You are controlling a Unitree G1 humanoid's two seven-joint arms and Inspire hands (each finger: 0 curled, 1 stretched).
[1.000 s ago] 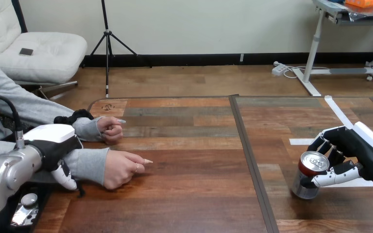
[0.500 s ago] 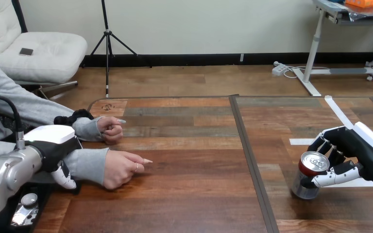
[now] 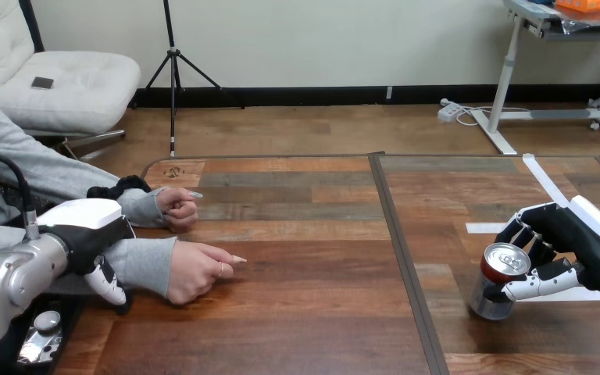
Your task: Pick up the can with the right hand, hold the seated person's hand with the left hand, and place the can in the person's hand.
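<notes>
A silver can [image 3: 498,283] with a red top rim stands upright on the table at the right. My right hand [image 3: 574,238] wraps it from the right, with the thumb across its near side and the fingers curled behind it. At the left, my left hand [image 3: 86,230] lies over the grey-sleeved forearm of the person's near hand [image 3: 197,271], and its thumb curls down the sleeve's near side. That near hand rests on the table, palm down, one finger pointing right. The person's far hand [image 3: 176,208] rests just behind it as a loose fist.
A dark seam [image 3: 406,266] runs front to back between the two table halves, separating the can from the person's hands. White tape strips [image 3: 543,180] lie on the right half, behind and under my right hand. Bare wood [image 3: 312,297] spans the middle.
My left hand has edged slightly right along the person's sleeve. The can, my right hand and the person's hands have stayed put.
</notes>
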